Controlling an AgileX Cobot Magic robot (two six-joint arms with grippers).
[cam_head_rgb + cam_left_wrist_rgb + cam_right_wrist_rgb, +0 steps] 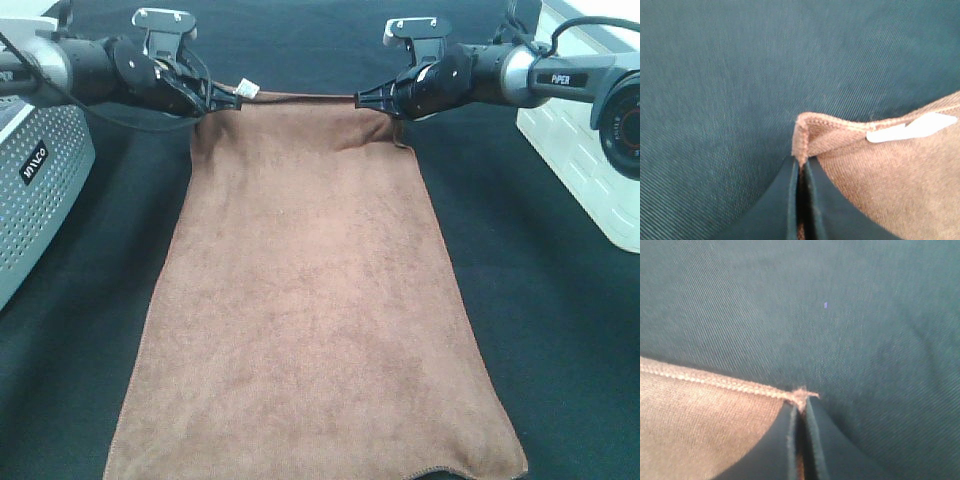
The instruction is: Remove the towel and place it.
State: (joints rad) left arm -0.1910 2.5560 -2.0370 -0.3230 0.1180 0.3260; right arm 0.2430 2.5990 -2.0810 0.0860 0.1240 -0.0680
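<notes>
The brown towel [310, 300] lies lengthwise on the black table cloth [540, 300], its far edge lifted and stretched taut between both grippers. My left gripper [222, 100] is shut on the far left corner, next to the small white tag [246, 91]. In the left wrist view the fingers [815, 200] pinch the stitched corner [802, 140], with the tag [912, 128] beside it. My right gripper [372, 98] is shut on the far right corner. In the right wrist view the fingers [815, 440] clamp the corner's tip [801, 397] of the towel [700, 430].
A grey perforated box [35, 190] stands at the left edge. A white box [585, 150] stands at the right edge. The black cloth covers the table on both sides of the towel.
</notes>
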